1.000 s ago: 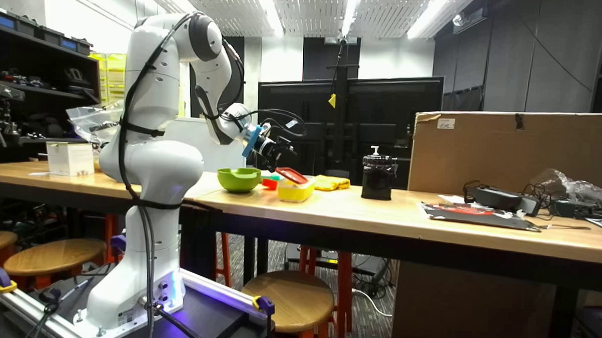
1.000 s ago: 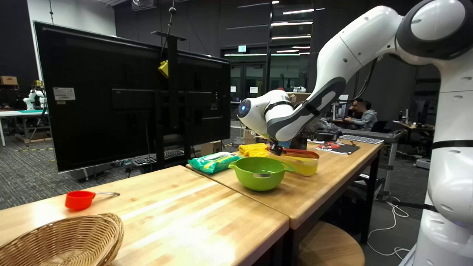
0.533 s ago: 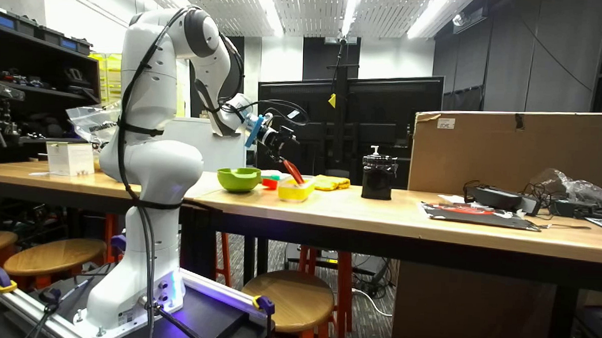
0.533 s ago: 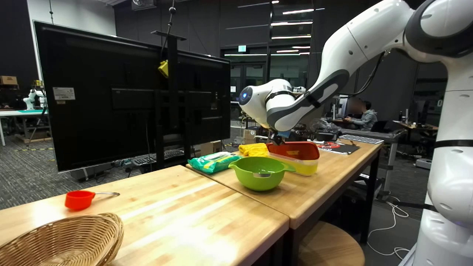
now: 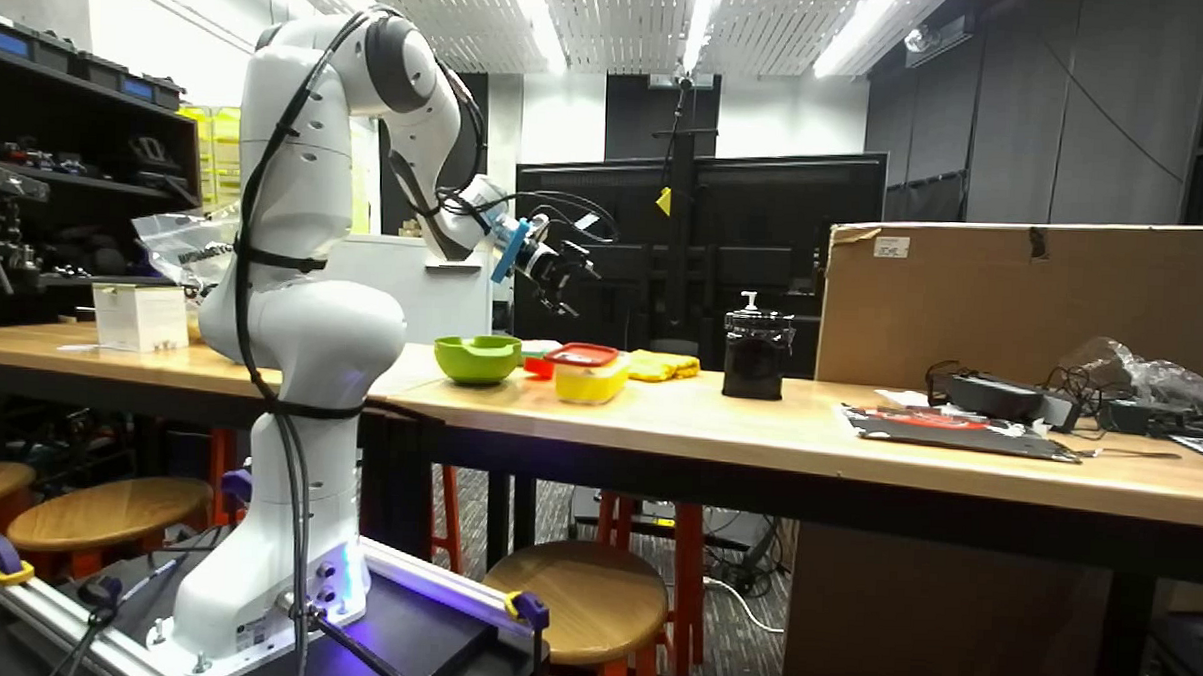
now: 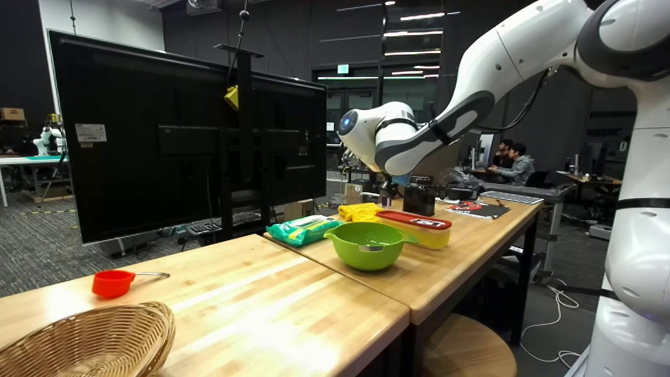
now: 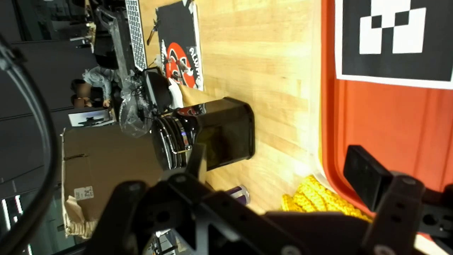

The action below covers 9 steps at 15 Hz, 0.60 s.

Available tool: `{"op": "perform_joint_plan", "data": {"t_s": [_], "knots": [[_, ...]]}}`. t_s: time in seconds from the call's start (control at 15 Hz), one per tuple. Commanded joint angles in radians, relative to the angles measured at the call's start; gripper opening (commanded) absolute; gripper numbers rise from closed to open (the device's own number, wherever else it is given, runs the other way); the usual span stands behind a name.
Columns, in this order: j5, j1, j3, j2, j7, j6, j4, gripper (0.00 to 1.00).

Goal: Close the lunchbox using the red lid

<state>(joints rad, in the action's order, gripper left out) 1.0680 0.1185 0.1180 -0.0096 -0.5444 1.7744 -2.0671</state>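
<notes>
The lunchbox (image 5: 590,386) is a low clear-walled box that looks yellow; it also shows in an exterior view (image 6: 435,239), partly behind the green bowl. The red lid (image 5: 582,354) lies about flat on its top, and shows there too (image 6: 413,219). In the wrist view the lid (image 7: 393,120) fills the right side, with a strip of the box's rim past its edge. Whether it is pressed on I cannot tell. My gripper (image 5: 581,290) is open and empty above the lid, apart from it. Its fingertips (image 7: 366,177) stand wide apart in the wrist view.
The green bowl (image 6: 369,248) stands close beside the lunchbox. A yellow cloth (image 5: 664,366) and a black pump jar (image 5: 756,353) are on its other sides. A green wipes pack (image 6: 303,230), a red cup (image 6: 112,284) and a wicker basket (image 6: 89,340) lie farther off.
The lid was tilted at my gripper, then stood steeper half a second ago. Now it lies flat on the lunchbox, let go, and my gripper has moved up.
</notes>
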Motion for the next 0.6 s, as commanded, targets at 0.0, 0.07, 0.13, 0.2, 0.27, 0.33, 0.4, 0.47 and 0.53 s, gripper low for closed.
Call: {"op": "perform_joint_plan", "data": {"t_s": [0.0,0.07,0.13,0.2,0.27,0.33,0.4,0.47,0.53], "knots": [[-0.132,-0.017,-0.017,-0.043,0.121,0.034,0.030,1.00],[-0.168,-0.022,-0.022,-0.049,0.148,0.039,0.041,1.00],[-0.205,-0.027,-0.027,-0.060,0.182,0.042,0.056,1.00],[-0.237,-0.032,-0.032,-0.067,0.213,0.042,0.069,1.00],[-0.276,-0.038,-0.039,-0.076,0.249,0.043,0.085,1.00],[-0.316,-0.043,-0.046,-0.085,0.284,0.042,0.100,1.00],[-0.360,-0.049,-0.055,-0.095,0.325,0.049,0.111,1.00],[-0.411,-0.055,-0.063,-0.105,0.370,0.049,0.124,1.00],[-0.472,-0.062,-0.074,-0.113,0.422,0.049,0.136,1.00]]}}
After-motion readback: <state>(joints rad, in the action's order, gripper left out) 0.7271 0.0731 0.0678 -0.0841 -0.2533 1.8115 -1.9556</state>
